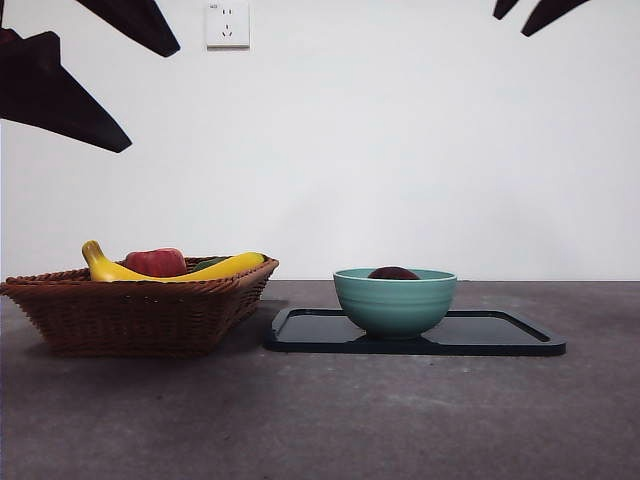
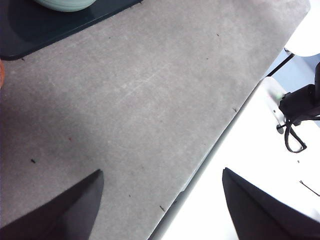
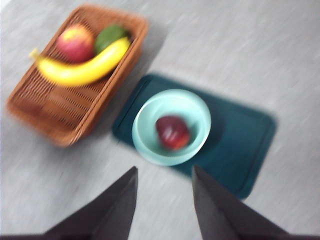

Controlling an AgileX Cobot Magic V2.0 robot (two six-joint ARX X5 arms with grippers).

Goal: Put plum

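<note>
Plum (image 1: pixel 393 273) sits inside the green bowl (image 1: pixel 394 302) on the dark tray (image 1: pixel 500 335), both claws high and clear. Left wrist view: left claw (image 2: pixel 160 200) gapes wide, empty, over bare tabletop (image 2: pixel 150 100). Right wrist view, blurred: right claw (image 3: pixel 164 187) is narrowly parted, empty, near the bowl; a careless pass could bump it and shift the fruit.

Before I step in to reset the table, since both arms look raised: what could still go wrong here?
The plum lies loose in the green bowl, so a knock could tip or roll it out. The bowl stands on the dark tray, close to the wicker basket; shifting one may nudge the other. The right gripper hangs open above the bowl and its view is blurred, so that arm may be moving. The left gripper is open too, near the table edge.
</note>
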